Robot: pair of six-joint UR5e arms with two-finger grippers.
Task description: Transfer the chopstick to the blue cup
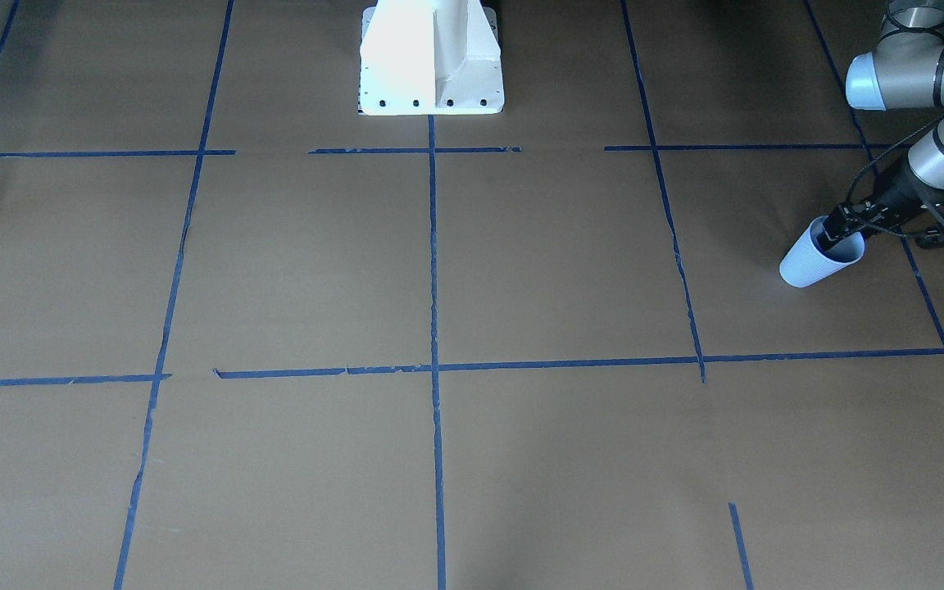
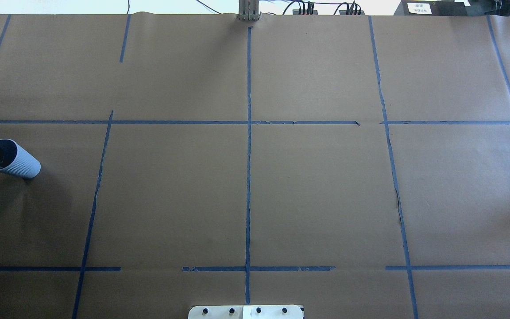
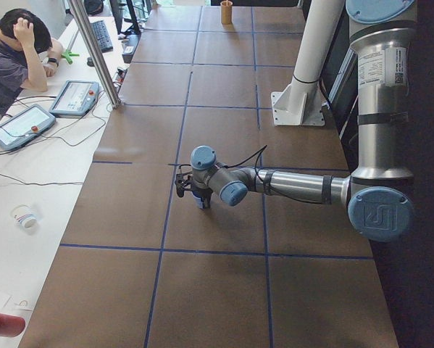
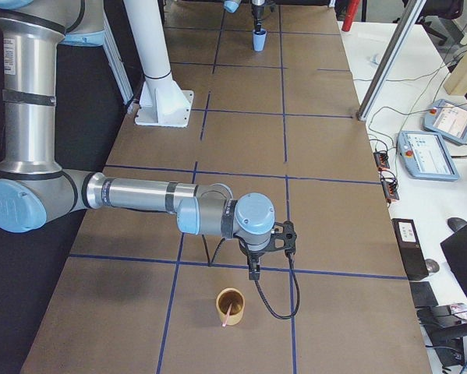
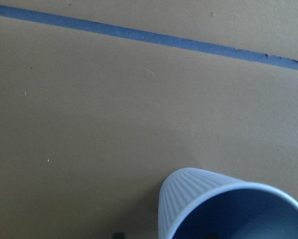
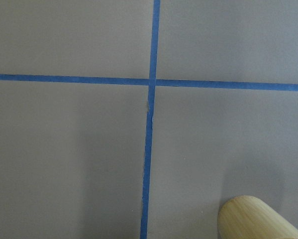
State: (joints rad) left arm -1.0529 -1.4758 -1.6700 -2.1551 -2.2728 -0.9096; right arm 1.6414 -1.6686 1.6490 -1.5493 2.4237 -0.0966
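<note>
While my left gripper [image 1: 834, 235] is closing on the rim of the blue cup [image 1: 804, 264], the chopstick [image 4: 228, 315] stands in the wooden cup [image 4: 238, 318]. I cannot tell the right gripper [image 4: 253, 273] state; it should grasp the chopstick next.

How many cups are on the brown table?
2: the pale-blue ribbed paper cup at the left gripper, and a tan wooden cup holding the pink chopstick by the right gripper.
</note>
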